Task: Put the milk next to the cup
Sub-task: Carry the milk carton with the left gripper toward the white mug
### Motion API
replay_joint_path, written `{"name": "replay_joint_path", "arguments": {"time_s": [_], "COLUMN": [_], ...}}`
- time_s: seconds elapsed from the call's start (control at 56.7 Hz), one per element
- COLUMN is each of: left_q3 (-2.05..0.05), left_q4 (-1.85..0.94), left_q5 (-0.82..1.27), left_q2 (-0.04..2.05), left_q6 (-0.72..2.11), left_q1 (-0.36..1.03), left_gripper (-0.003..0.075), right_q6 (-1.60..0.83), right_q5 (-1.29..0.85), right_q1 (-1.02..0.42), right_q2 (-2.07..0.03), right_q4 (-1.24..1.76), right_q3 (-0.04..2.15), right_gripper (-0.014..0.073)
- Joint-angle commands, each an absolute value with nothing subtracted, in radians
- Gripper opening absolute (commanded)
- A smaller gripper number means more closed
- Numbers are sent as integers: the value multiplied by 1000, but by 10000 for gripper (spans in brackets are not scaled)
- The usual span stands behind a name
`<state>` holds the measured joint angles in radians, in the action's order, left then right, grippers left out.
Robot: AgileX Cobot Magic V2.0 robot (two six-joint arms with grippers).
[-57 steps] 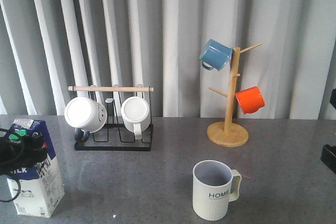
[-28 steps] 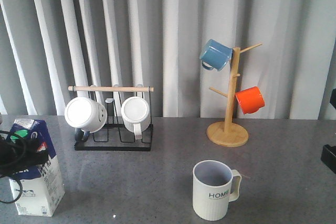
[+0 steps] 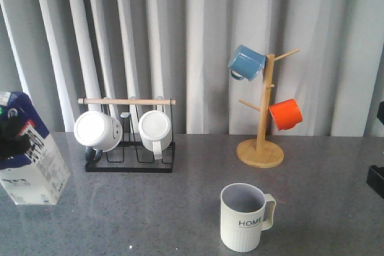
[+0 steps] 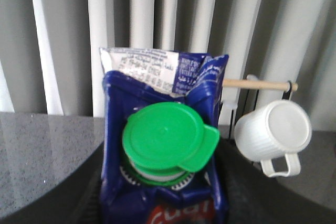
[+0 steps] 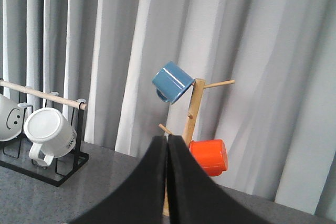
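Lifted and tilted since 0.5 s earlier, the milk (image 3: 27, 151) hung at the counter's left edge, clenched by the left gripper (image 3: 11, 136); the cup (image 3: 243, 217) waited near the front edge; carrying had begun

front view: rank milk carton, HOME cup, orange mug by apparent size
1. Milk carton, largest, though partly cut off at the frame edge.
2. HOME cup, but nearest the camera, which inflates it.
3. Orange mug, smallest, and farther back on the wooden tree.
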<state>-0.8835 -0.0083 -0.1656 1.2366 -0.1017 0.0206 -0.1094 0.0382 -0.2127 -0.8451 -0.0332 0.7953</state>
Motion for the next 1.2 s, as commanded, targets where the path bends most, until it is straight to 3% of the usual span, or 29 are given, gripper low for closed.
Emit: {"name": "replay_joint_path", "arguments": {"time_s": [0.0, 0.459, 0.6, 0.724, 0.883, 0.988, 1.183], "left_q3": [-915, -915, -915, -915, -920, -954, -1034], "left_q4": [-16, -75, -475, -996, -1567, -1648, -1601], "left_q5": [-225, -31, -38, -91, -381, -554, -476], "left_q2": [1151, 1102, 1111, 1128, 1173, 1239, 1348], "left_q6": [-132, -78, 314, 788, 1272, 1375, 1387], "left_q1": [27, 31, 64, 125, 261, 364, 524], "left_gripper": [126, 128, 128, 128, 128, 128, 128], "right_q6": [-121, -121, -121, -121, -121, -121, -121], "right_q5": [111, 111, 111, 111, 111, 111, 111], "right_q1": [-204, -204, -204, -204, -204, -204, -204], "right_q2": [-838, -838, -838, -838, -838, -838, -838], "right_q4": [-34, -34, -34, -34, -34, -34, -34], "right_q3": [825, 825, 825, 825, 825, 825, 825], "right_gripper": [-8, -8, -8, -8, -8, -8, -8]}}
